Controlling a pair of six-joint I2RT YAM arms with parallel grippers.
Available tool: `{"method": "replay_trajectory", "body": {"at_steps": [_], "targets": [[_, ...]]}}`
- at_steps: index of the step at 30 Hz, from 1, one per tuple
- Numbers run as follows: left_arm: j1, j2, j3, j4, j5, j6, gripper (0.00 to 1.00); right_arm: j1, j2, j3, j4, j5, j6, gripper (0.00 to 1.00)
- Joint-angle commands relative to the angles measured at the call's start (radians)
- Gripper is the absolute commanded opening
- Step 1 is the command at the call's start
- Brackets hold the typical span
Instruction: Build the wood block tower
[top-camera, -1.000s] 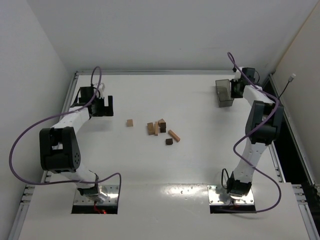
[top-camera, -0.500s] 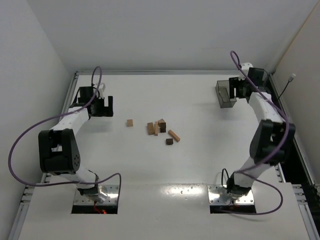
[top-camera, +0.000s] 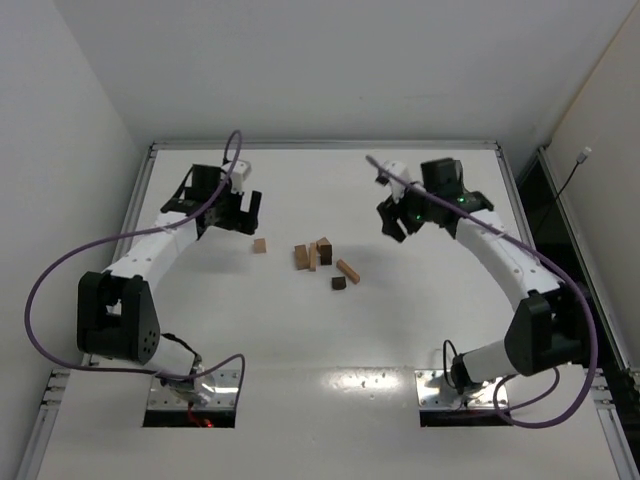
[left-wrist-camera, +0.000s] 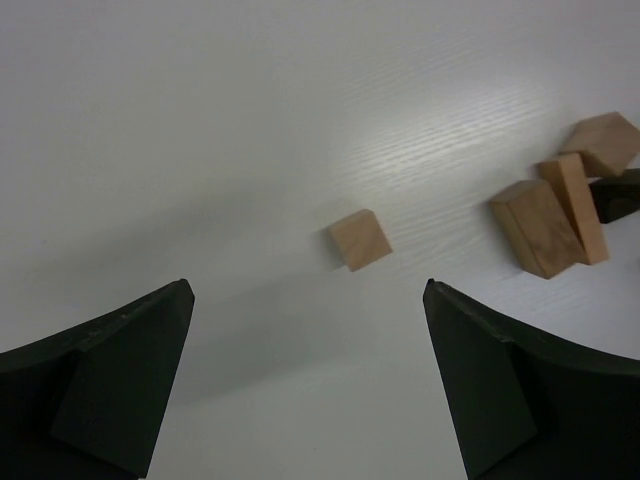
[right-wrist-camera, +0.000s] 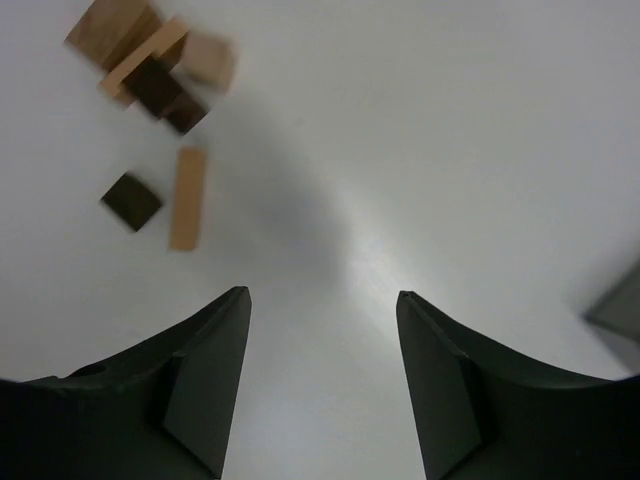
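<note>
The left fingers (left-wrist-camera: 120, 380) were spread wide with nothing between them, and the right fingers (right-wrist-camera: 195, 380) also stood apart and empty. No tower stood yet. The heap of blocks (top-camera: 314, 254) lay loose on the tabletop (top-camera: 420, 330), with a tan cube (top-camera: 260, 245) alone to the left of the heap. A tan bar (top-camera: 348, 271) and a dark cube (top-camera: 339, 283) lay just off the heap's near right side. The left fingers hovered left of the heap and a little beyond it; the right fingers hovered to its right, well apart. The step in hand looked like a first pick for the base. The lone tan cube seemed the easiest choice, since nothing crowded it, whereas pieces in the heap leaned together and might shift if nudged. A clean grasp would need the fingers squared to two flat faces and a straight descent. Only the top view showed both arms and the whole layout. The left wrist view showed the tan cube (left-wrist-camera: 359, 240) lying somewhat askew to the fingers. The right wrist view showed a gap between the tan bar (right-wrist-camera: 187, 197) and the dark cube (right-wrist-camera: 131, 201). It also caught a grey shape (right-wrist-camera: 620, 305) at its edge, too cropped to name.
</note>
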Motion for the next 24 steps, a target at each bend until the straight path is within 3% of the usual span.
{"method": "replay_trajectory", "body": {"at_steps": [1,9,24], "targets": [[-0.059,-0.065,0.001,-0.005,-0.061,-0.037,1.00,0.091,-0.004,-0.102,-0.047,0.013,-0.013,0.56],[-0.073,-0.108,-0.054,0.017,-0.133,-0.080,1.00,0.228,0.037,-0.164,0.011,0.071,0.061,0.54],[-0.073,-0.127,-0.076,0.035,-0.191,-0.071,1.00,0.332,0.310,0.023,0.025,0.142,0.138,0.54]]}}
